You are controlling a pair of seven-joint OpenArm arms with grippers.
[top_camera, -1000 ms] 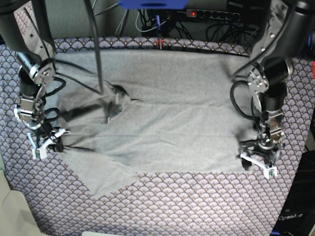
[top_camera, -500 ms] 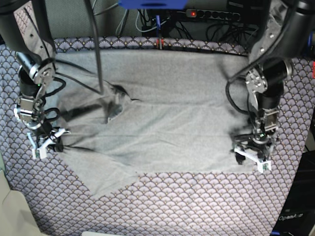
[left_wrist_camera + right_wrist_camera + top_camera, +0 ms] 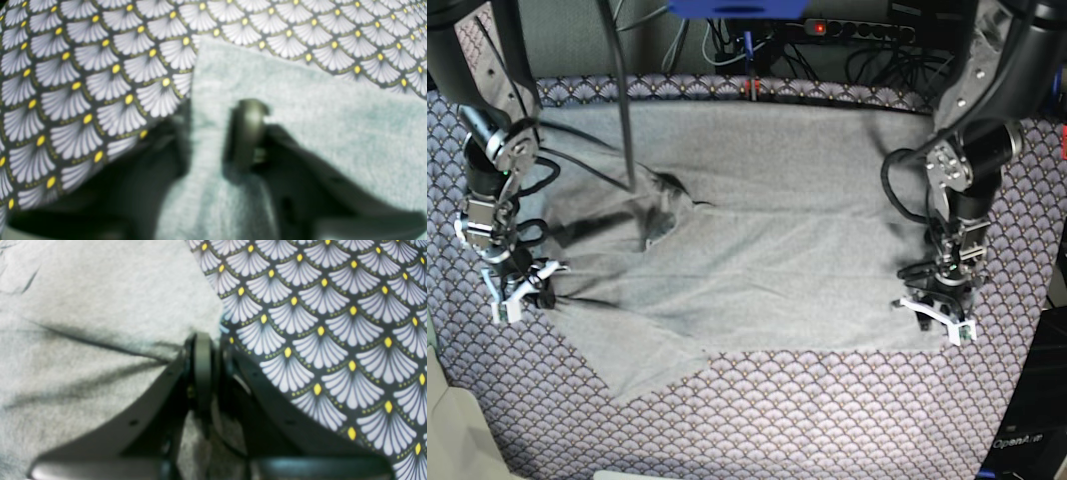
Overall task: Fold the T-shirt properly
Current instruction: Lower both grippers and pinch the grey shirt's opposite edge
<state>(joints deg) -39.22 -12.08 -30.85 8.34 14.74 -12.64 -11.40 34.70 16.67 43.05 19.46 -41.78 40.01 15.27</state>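
T-shirt: light grey, spread flat across the middle of the base view, covering most of the worktop; one sleeve runs toward the lower left of the frame, and a darker collar opening shows left of centre.
Tablecloth: purple-grey fan-scale pattern with yellow dots, showing all round the shirt.
Left gripper: at the lower right of the base view, tips down on the shirt's lower right corner.
Left jaws: in the left wrist view a ridge of grey fabric stands between the two dark fingers; the view is blurred, but the jaws are not clamped on it; whether they are closing cannot be told.
Right gripper: at the left edge of the base view, tips down on the shirt's left margin, above the lower sleeve.
Right jaws: closed, pinching the shirt's edge; in the right wrist view the fingers sit together right at the boundary between fabric and tablecloth.
Creases: dark folds run across the cloth from the left of the right wrist view toward the pinch point.
Arms: each rises from its gripper toward the upper corner of the base view, with black cables looped beside the wrists.
Power strip: along the top edge of the base view, behind the worktop, with a red switch lit.
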